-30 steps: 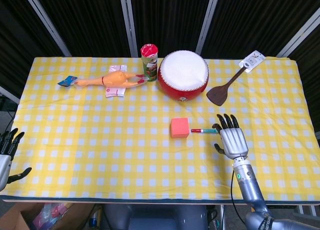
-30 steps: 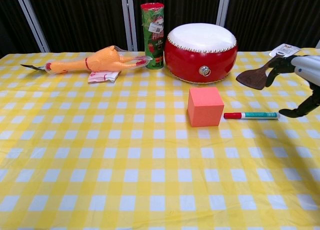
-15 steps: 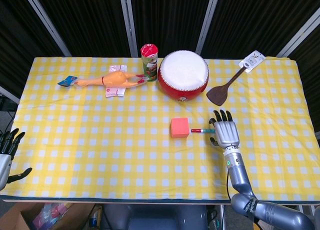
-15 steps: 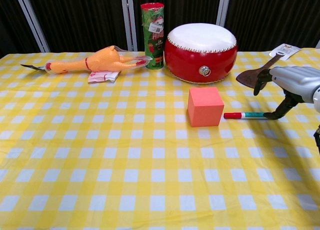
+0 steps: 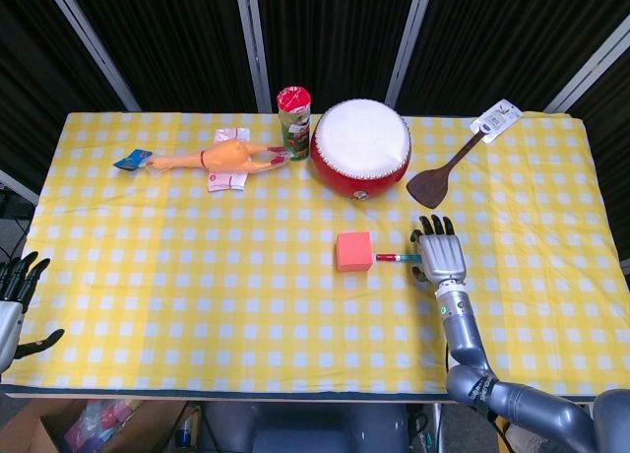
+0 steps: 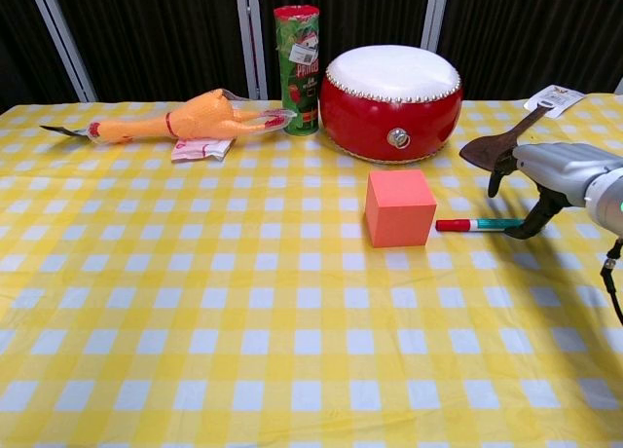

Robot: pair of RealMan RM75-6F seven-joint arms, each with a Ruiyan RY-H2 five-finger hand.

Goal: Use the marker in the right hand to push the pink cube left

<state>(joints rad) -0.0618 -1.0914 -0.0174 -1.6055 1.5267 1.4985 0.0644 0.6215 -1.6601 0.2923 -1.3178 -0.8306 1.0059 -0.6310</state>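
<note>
The push has not begun, and by the look of things neither has the pickup. The marker (image 6: 479, 224) lies flat on the desk (image 5: 197, 276), just to the right of the pink cube (image 6: 399, 207), its red cap pointing at the cube and close to the cube's right face without clearly touching it. The cube sits in front of the red drum (image 6: 391, 101), a little apart from it, on the yellow checked cloth. What is left, as I judge it, is nearly the whole task: take hold of the marker, set its tip against the cube's right side, and slide the cube left.

The right hand (image 5: 440, 256) is over the far end of the marker, on the side away from the cube. In the head view it shows back-up with its fingers spread and pointing away from the robot. In the chest view it is held low above the cloth with the thumb (image 6: 523, 219) angled down to the marker's green end, at or almost at contact. The other fingers are not wrapped around the marker, so the hand is wide and holding nothing.

The left hand (image 5: 15, 295) hangs off the desk's near left corner, well apart from the cube, fingers apart and empty.
</note>
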